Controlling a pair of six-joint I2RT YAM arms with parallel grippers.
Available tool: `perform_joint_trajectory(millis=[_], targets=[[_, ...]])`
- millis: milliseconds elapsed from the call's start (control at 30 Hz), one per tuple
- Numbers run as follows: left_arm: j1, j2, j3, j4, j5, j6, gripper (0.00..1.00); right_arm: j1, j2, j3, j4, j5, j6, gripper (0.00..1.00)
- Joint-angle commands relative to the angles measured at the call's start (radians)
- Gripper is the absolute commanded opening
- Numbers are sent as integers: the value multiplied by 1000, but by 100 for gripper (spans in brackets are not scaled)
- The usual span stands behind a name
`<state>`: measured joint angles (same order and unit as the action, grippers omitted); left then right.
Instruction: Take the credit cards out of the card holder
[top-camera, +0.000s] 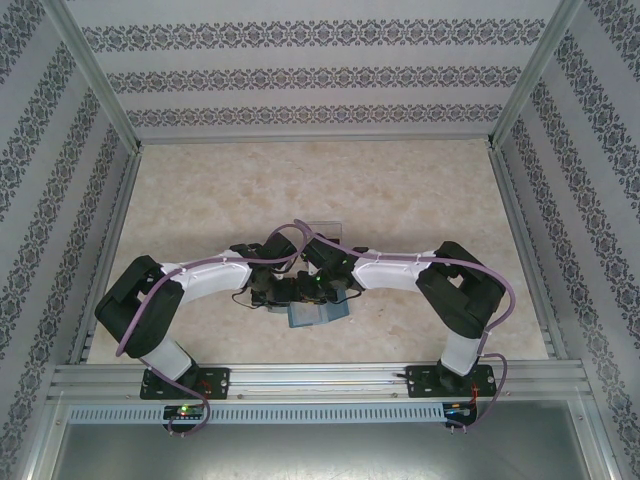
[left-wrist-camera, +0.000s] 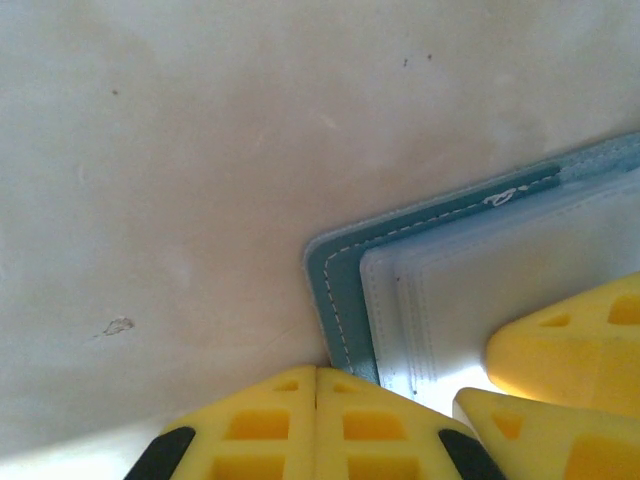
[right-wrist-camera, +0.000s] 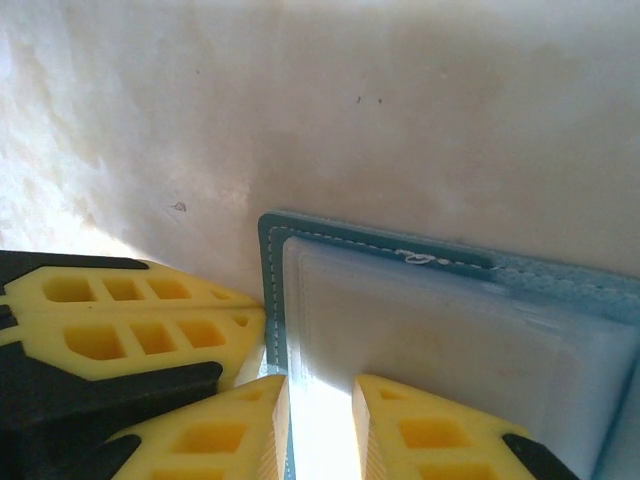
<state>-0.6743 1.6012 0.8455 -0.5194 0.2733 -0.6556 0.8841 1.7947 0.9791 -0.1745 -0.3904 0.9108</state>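
Card holder (right-wrist-camera: 430, 330): lying open on the table (top-camera: 300, 190) between both arms, pale inside up.
Left gripper (left-wrist-camera: 316, 385): fingers pressed together, tips right against the card holder's teal corner.
Right gripper (right-wrist-camera: 320, 400): fingers a narrow gap apart over its pale inside; grip unclear.

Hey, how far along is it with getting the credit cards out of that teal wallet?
Done: the soft teal-blue bifold wallet lies opened flat, pale inside facing up. In hand: the left gripper, shut, sits at the wallet's corner, while the right gripper, fingers slightly apart, sits over its edge. Left: pulling the cards out; whether any sits inside I cannot tell.
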Motion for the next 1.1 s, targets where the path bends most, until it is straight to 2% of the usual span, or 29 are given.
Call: perform_joint_trajectory(millis=[0,400,733,1067], targets=[[-10,-4,-13,-10,-4,17,3,13,-6,-12,-62,45,-18,28],[-8,4,1,-23,-8,25,3,15,-30,20,-180,107,-67,40],[-8,7,14,-36,-14,28,3,24,-40,92,-381,251,-143,46],[-8,11,26,-42,-10,28,3,32,-62,128,-487,335,-182,50]])
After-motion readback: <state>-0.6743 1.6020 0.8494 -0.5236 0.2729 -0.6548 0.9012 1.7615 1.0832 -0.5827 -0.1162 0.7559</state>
